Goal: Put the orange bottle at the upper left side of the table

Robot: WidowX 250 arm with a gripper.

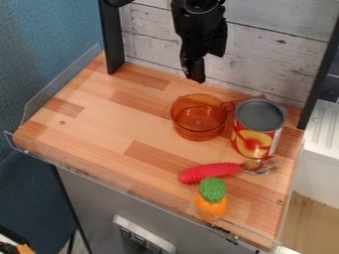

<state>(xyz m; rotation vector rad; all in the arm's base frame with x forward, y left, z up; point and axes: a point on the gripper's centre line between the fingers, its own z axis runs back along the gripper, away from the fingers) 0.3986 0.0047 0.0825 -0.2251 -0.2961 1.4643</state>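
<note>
The small orange bottle-like toy, smooth and rounded below with a bumpy green cap, sits by the front edge of the table, right of the middle as the camera sees it, just behind the clear front lip. The black gripper hangs down near the back edge; I cannot tell from this angle whether it is open or closed. Below it on the table stands a round cup of see-through amber plastic, its handle reaching right toward the can, which stands upright with a ringed grey metal end on top and a glossy red and yellow label. In front of these lies a utensil with a fat, ridged red handle and a shiny metal head with tines, pointing right. The table top is pale and reddish wood in staggered strips, with another clear guard along its left edge. Behind rises a panel of whitewashed, grainy planks between two black posts. A grey front drops below the table, bearing a pale socket strip. Textured blue covers the left side, and at right are a white ribbed surface and light wood flooring.
</note>
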